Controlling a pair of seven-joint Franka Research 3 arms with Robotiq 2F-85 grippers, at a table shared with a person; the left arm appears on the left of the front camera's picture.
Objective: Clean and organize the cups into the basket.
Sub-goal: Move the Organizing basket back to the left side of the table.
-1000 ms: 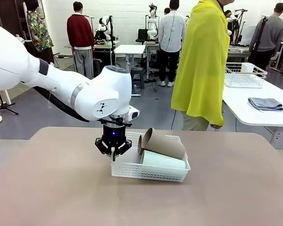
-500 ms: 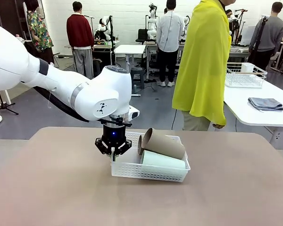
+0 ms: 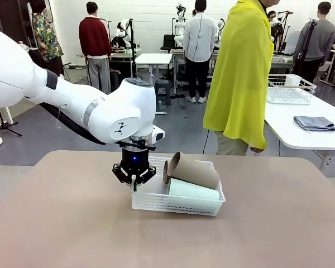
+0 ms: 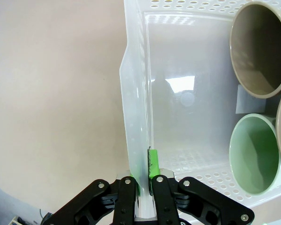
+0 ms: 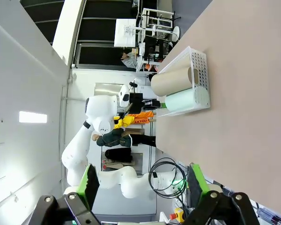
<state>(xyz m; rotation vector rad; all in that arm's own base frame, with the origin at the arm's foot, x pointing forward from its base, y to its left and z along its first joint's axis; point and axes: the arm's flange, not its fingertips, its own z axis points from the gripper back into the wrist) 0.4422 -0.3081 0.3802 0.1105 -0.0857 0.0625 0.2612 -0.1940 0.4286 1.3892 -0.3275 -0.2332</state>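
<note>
The white lattice basket (image 3: 176, 209) stands mid-table. A tan-brown cup (image 3: 194, 170) and a pale mint cup (image 3: 192, 191) lie on their sides in it, mouths toward the left arm. My left gripper (image 3: 134, 181) points straight down, shut on the basket's left wall. The left wrist view shows its green pads (image 4: 153, 161) pinching that wall (image 4: 136, 93), with the tan cup's mouth (image 4: 260, 51) and the mint cup's mouth (image 4: 253, 161) inside. My right gripper (image 5: 143, 180) is open and holds nothing, far from the basket (image 5: 201, 70).
A person in a yellow top (image 3: 237, 72) stands at the table's far edge. A white side table at the right holds a wire basket (image 3: 290, 89) and a grey-blue cloth (image 3: 314, 123). Bare tan tabletop (image 3: 72, 223) surrounds the basket.
Neither arm, the basket nor the cups have moved. The person in yellow has shifted slightly at the far edge.
</note>
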